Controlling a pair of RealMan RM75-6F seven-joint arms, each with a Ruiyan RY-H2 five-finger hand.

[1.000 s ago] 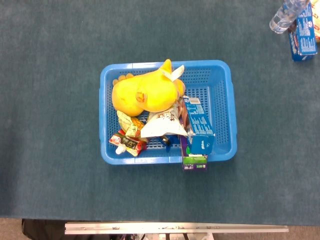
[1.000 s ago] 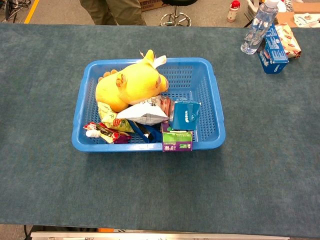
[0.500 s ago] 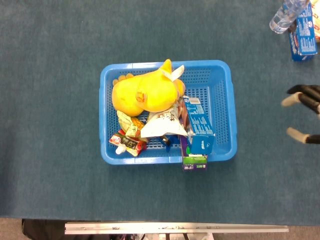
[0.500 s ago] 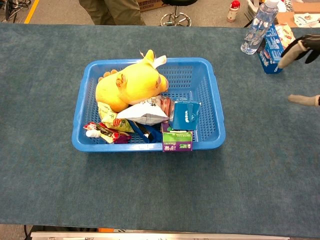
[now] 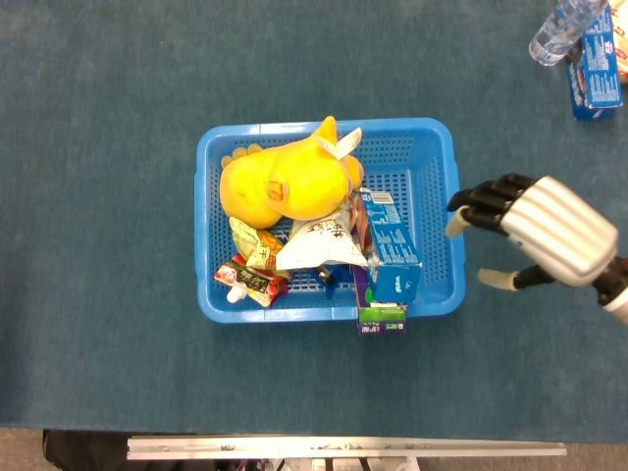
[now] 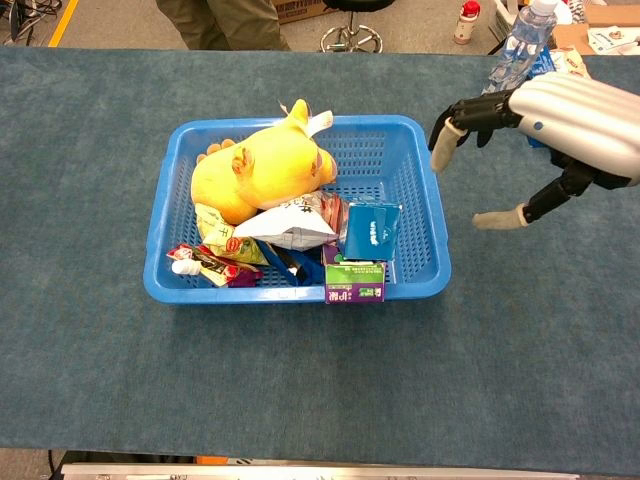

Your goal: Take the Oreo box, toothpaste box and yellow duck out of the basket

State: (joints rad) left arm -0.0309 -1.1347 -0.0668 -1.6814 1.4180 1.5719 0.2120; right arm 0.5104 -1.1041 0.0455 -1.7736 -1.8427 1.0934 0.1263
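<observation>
The right hand [image 5: 535,231] hung over the table [image 5: 108,147] at about three o'clock from the basket [image 5: 442,147], just off its right wall. Its fingers [image 5: 471,201] were spread and bent downward, the thumb [image 5: 500,280] held apart from them, and nothing was in its grasp. In the chest view the same hand [image 6: 540,130] hovered above the cloth with its fingertips near the basket's [image 6: 425,180] right rim, not touching it as far as the views showed. The left hand did not show in either view.

The yellow duck [image 5: 285,182] lay in the basket toward eleven o'clock, resting on top of the other things; in the chest view the duck [image 6: 262,168] filled the far left part. The Oreo box [image 5: 388,245], blue, stood tilted on end toward five o'clock, against the near wall; the chest view showed it [image 6: 372,230] leaning just right of a white crumpled bag [image 6: 290,228]. A green and purple carton [image 5: 381,316] sat at the near rim at six o'clock, just under the Oreo box. Small snack packets [image 5: 250,275] lay toward seven o'clock. I could not tell which of the things was the toothpaste box.

A water bottle [image 5: 557,29] and a blue box [image 5: 594,64] stood at the table's one o'clock corner, well apart from the basket.
</observation>
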